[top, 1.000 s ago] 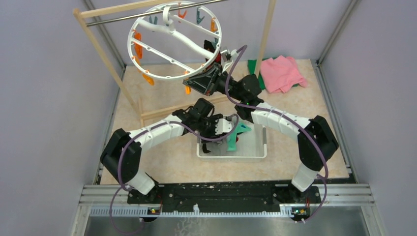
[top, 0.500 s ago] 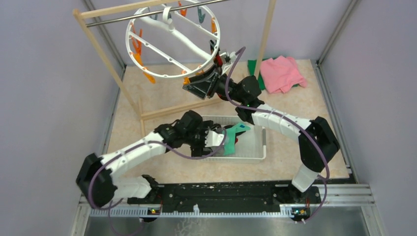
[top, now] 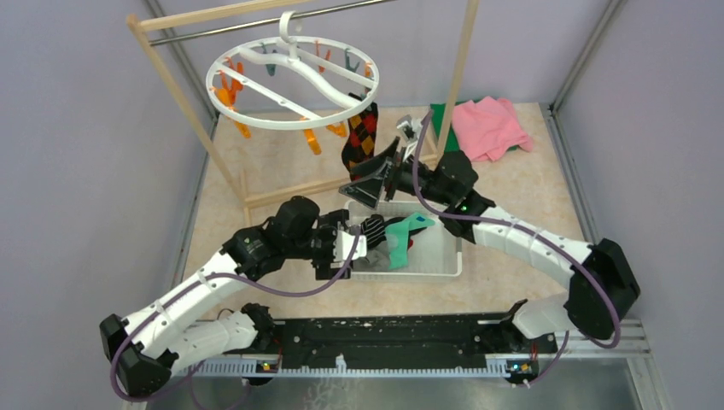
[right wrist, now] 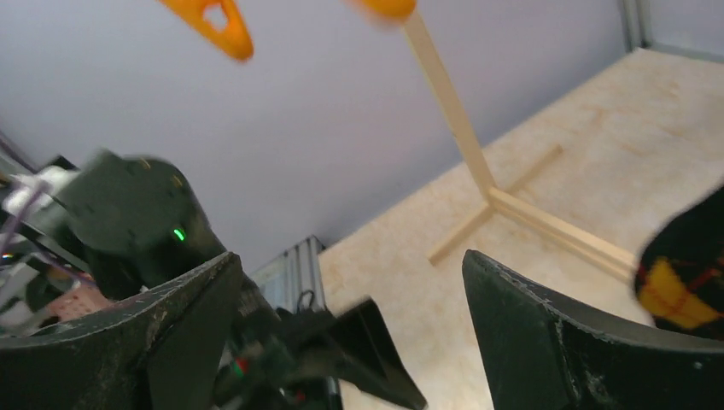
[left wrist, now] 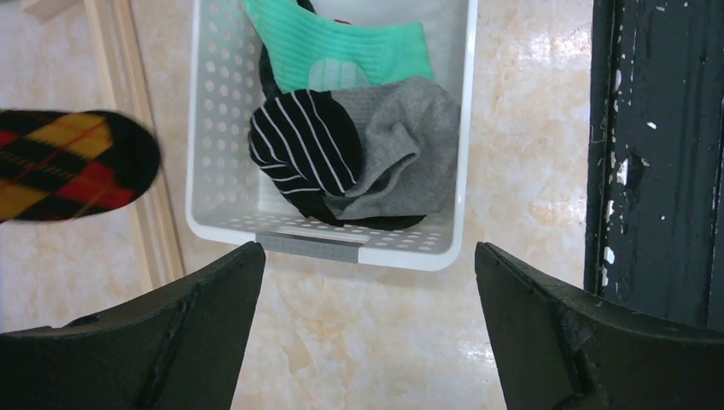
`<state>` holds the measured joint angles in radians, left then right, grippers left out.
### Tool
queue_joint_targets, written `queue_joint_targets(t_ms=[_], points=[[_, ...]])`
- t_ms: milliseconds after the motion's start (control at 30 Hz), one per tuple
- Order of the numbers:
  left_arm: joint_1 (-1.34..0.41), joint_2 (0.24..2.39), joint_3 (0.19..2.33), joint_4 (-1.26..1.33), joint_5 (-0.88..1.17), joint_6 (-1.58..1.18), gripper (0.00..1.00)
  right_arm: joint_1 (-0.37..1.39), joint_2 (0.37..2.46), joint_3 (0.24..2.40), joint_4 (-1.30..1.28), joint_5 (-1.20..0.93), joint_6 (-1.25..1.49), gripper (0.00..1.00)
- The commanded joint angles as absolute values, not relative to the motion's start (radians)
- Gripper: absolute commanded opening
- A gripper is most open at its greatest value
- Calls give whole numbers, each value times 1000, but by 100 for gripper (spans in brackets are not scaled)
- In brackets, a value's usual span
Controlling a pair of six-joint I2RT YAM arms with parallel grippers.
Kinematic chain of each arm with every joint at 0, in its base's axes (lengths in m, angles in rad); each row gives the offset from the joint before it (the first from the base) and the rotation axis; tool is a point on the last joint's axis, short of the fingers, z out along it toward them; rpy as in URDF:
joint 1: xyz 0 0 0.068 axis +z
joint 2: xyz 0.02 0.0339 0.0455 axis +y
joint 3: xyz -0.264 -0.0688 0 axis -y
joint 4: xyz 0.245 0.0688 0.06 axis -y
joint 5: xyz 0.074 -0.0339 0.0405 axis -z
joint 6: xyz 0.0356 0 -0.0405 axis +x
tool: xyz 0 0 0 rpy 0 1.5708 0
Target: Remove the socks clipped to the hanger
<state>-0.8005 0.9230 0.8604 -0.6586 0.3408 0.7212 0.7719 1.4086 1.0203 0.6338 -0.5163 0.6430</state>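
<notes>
hanger (top: 296, 61) swung back level | argyle sock (top: 360, 137) hangs, long axis vertical

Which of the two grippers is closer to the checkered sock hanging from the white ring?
Right. The right gripper is open close by the lower end of the argyle sock. The left gripper is farther off, over the basket.
</notes>
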Motion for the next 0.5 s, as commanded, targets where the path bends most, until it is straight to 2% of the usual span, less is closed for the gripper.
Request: queue_joint_targets(t_ms=[0,133,233,367,467], points=[[-783,897,973,-691,352,707,99,772,1257,905,422,-391,461,99],[-779,886,997,-719,386,661,99,764,1173,821,272,-160,289,99],[-779,876,1005,-723,395,648,99,701,1200,820,302,-86,205,99],[-779,874,1037,-742,407,622,99,527,1378,894,548,-270,180,99],[-779,870,1057,-755,398,610,99,473,1586,1009,734,-361,77,99]])
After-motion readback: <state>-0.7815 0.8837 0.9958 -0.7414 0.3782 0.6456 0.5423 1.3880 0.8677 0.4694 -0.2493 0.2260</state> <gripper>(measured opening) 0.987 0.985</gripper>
